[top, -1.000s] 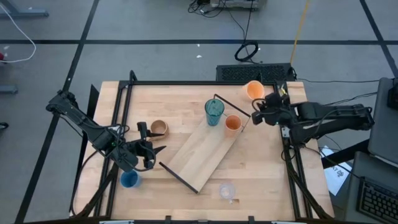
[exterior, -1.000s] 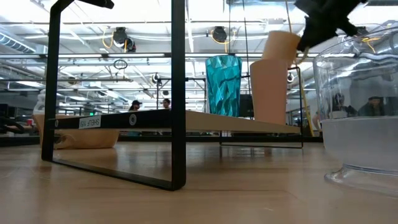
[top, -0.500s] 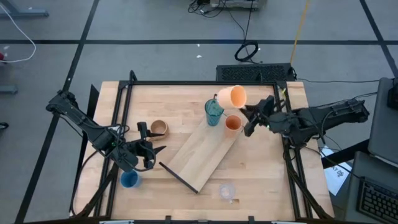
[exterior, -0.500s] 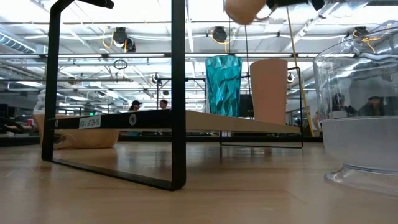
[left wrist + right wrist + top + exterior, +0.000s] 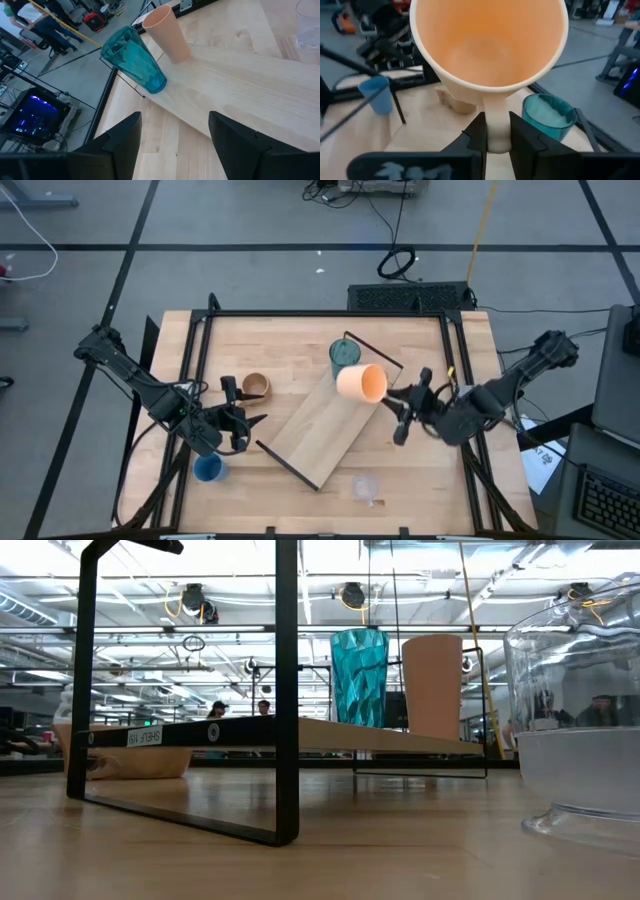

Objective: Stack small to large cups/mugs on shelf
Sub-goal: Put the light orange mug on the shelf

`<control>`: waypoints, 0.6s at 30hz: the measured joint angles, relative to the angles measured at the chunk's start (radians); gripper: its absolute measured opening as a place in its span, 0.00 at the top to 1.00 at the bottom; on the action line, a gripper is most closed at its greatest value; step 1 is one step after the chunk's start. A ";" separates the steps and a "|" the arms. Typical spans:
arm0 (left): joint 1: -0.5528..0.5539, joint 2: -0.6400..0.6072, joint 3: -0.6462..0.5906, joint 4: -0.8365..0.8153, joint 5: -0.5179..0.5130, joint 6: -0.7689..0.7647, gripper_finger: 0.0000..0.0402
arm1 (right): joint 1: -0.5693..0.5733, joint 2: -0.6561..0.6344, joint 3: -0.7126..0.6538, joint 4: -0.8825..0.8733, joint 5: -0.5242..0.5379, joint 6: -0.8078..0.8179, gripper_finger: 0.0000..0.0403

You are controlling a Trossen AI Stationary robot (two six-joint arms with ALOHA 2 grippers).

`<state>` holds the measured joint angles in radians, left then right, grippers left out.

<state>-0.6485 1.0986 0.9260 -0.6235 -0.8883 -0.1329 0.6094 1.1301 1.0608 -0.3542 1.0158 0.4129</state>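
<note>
Right gripper (image 5: 398, 402) is clamped on the handle of an orange mug, held on its side over the light-wood shelf board (image 5: 325, 423), mouth facing the gripper, long axis roughly level. It was further back half a second ago. Orange cup (image 5: 166, 33) and teal tumbler (image 5: 134, 59) stand empty on the shelf. Left gripper (image 5: 245, 430) spread wide near the tan mug (image 5: 256, 386).

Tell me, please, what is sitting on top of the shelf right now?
On the shelf stand the teal tumbler and an orange cup; from above, that cup is hidden under the orange mug the right gripper holds.
</note>
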 joint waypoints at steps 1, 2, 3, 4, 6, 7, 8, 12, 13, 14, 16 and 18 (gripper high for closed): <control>0.000 0.000 0.000 0.000 0.000 0.000 0.42 | 0.013 0.014 0.000 0.000 0.010 -0.007 0.89; 0.000 0.000 0.000 0.000 0.000 0.000 0.42 | 0.022 0.027 0.000 0.000 0.012 -0.006 0.89; 0.000 0.000 0.000 0.000 0.000 0.000 0.42 | 0.029 0.039 0.000 -0.001 0.012 -0.005 0.89; 0.000 0.000 0.000 0.000 0.000 -0.001 0.42 | 0.034 0.051 0.000 0.000 0.012 -0.001 0.89; 0.000 0.000 0.000 0.000 0.000 -0.004 0.42 | 0.042 0.072 0.000 0.003 0.033 0.001 0.89; 0.000 0.000 0.000 0.000 0.000 -0.005 0.42 | 0.045 0.082 0.000 0.003 0.041 -0.004 0.89; 0.000 0.000 0.000 0.000 0.000 -0.007 0.42 | 0.048 0.092 0.000 0.004 0.050 -0.014 0.89; 0.000 0.000 0.000 0.001 0.000 -0.007 0.42 | 0.053 0.120 0.000 0.006 0.069 -0.066 0.89; 0.000 0.000 0.000 0.001 0.000 -0.007 0.42 | 0.054 0.123 0.000 0.007 0.082 -0.078 0.89; 0.000 0.000 0.000 0.001 0.000 -0.007 0.42 | 0.053 0.126 0.000 0.007 0.089 -0.095 0.89; 0.000 0.000 0.000 0.001 0.000 -0.007 0.42 | 0.053 0.130 0.000 0.006 0.090 -0.149 0.89; 0.000 0.000 0.000 0.001 0.000 -0.007 0.42 | 0.053 0.133 0.000 0.007 0.090 -0.210 0.89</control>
<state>-0.6484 1.0988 0.9260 -0.6228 -0.8886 -0.1398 0.6628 1.2635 1.0609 -0.3471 1.1063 0.2031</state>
